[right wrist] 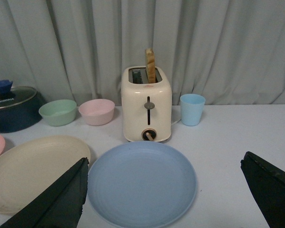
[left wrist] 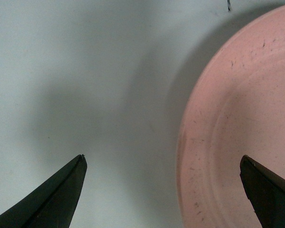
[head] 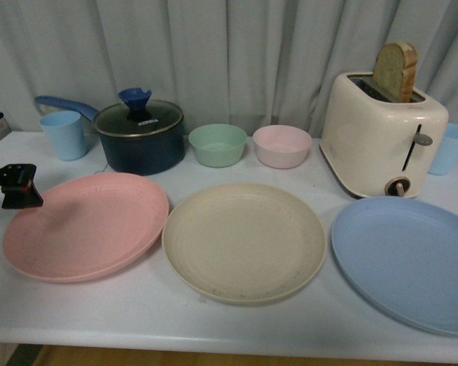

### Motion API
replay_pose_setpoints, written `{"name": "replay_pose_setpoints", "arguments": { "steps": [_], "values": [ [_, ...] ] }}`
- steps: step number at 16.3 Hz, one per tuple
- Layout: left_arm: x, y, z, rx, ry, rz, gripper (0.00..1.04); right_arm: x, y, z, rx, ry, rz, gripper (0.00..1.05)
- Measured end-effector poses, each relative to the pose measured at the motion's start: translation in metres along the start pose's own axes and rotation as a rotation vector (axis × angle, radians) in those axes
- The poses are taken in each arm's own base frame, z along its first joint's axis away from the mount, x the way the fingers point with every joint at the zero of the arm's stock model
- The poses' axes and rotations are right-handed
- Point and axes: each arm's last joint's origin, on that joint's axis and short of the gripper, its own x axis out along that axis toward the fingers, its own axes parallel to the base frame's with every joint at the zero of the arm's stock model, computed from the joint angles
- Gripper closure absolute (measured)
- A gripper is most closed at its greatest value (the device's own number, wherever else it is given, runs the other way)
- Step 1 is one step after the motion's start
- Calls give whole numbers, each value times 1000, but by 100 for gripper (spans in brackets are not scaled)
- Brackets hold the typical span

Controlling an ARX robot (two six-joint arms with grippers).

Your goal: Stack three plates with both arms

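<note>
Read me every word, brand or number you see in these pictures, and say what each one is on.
"KONKA": white print on the pot lid, slightly blurred, so likely rather than certain.
Tiny red mark on top of the toaster: too small to read.
No other text shows.

gripper (left wrist: 163,158) (jaws apart), straddling pink plate (left wrist: 246,123) rim
</note>
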Motion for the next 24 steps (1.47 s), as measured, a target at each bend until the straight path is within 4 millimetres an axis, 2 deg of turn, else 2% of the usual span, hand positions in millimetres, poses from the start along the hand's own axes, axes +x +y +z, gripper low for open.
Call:
{"name": "replay_pose_setpoints", "arguments": {
  "steps": [5, 6, 9, 10, 11, 12, 13, 16, 20, 23, 24],
  "values": [
    [17, 6, -7, 5, 28, -9, 7, 0, 0, 0, 0, 0, 0, 6],
    [20, 6, -10, 7, 34, -9, 10, 0, 0, 0, 0, 0, 0, 6],
    [22, 6, -12, 7, 43, -2, 37, 0, 0, 0, 0, 0, 0, 6],
    [23, 7, -13, 3, 48, -10, 53, 0, 0, 0, 0, 0, 0, 6],
    [21, 14, -12, -6, 36, 5, 87, 0, 0, 0, 0, 0, 0, 6],
    [18, 19, -11, -22, 21, 6, 96, 0, 0, 0, 0, 0, 0, 6],
    [14, 20, -10, -26, 10, -5, 101, 0, 0, 0, 0, 0, 0, 6],
    [-22, 19, -4, -29, -30, 12, 102, 0, 0, 0, 0, 0, 0, 6],
    [-85, 9, 11, -18, -122, 50, 102, 0, 0, 0, 0, 0, 0, 6],
    [-131, -25, 35, 21, -235, 25, 102, 0, 0, 0, 0, 0, 0, 6],
    [-138, -39, 38, 31, -252, 12, 102, 0, 0, 0, 0, 0, 0, 6]
  ]
}}
